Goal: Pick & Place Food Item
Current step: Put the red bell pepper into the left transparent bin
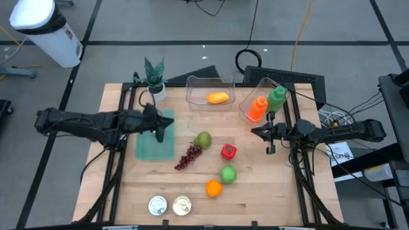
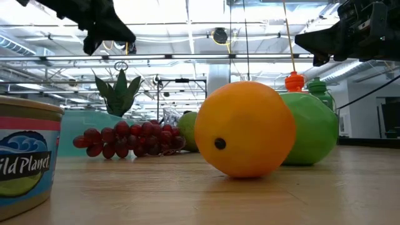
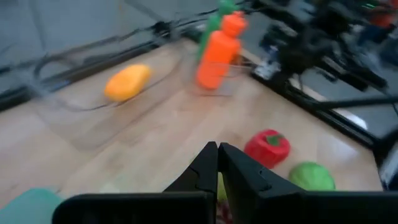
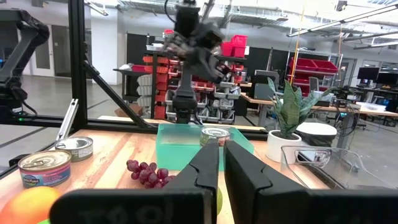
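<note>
Wooden table (image 1: 268, 191), both arms up in the air over it, neither holding anything.

Green mat (image 1: 155, 142) sits directly under the left gripper (image 1: 159, 132), whose fingers are pressed together, empty. Two clear bins lie beyond the grippers at the far edge: the first bin (image 1: 209, 91) holds a yellow-orange food item (image 1: 218, 98) (looks like a mango or lemon, can't tell which), the second bin (image 1: 255, 99) is tilted with an orange bottle (image 1: 258, 108) and green bottle (image 1: 277, 98) in it, just behind the right gripper (image 1: 270, 142).

Right gripper is also closed with nothing in it, hovering near the table's right rail.

Between the two grippers: pear (image 1: 203, 140), grapes (image 1: 188, 156) touching it, red pepper (image 1: 229, 151). Nearer the front edge: green apple (image 1: 229, 174), orange (image 1: 213, 188) just beside it, two cans (image 1: 169, 206). Potted plant (image 1: 154, 80) behind the left gripper.
</note>
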You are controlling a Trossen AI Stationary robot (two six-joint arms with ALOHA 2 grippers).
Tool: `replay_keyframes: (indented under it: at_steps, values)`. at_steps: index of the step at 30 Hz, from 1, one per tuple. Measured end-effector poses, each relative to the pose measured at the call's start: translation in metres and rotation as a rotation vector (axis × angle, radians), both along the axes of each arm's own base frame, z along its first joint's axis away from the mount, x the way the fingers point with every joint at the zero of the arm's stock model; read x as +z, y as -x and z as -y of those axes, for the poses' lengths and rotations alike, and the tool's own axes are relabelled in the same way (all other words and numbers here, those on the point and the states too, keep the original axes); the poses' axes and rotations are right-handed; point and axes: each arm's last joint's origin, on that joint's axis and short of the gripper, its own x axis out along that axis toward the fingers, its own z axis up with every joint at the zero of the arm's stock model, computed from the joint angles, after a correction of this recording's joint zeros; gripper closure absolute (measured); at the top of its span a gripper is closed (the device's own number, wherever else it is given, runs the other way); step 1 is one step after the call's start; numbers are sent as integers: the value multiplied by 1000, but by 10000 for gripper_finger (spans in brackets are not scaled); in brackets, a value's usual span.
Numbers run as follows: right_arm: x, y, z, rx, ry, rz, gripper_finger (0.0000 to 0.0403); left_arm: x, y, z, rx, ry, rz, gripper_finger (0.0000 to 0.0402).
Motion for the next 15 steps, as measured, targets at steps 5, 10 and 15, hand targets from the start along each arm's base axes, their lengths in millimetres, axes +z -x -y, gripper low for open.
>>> replay_keyframes:
  at_steps: [5,10,15]
  values:
    - [0,0,0,0,0,0,390,-26,0,26,-58,-111,62,382]
    - [0,0,0,0,0,0,390,-50,6,38,-138,-156,90,382]
    - [0,0,0,15,-83,5,389,-51,21,35,-135,-220,103,382]
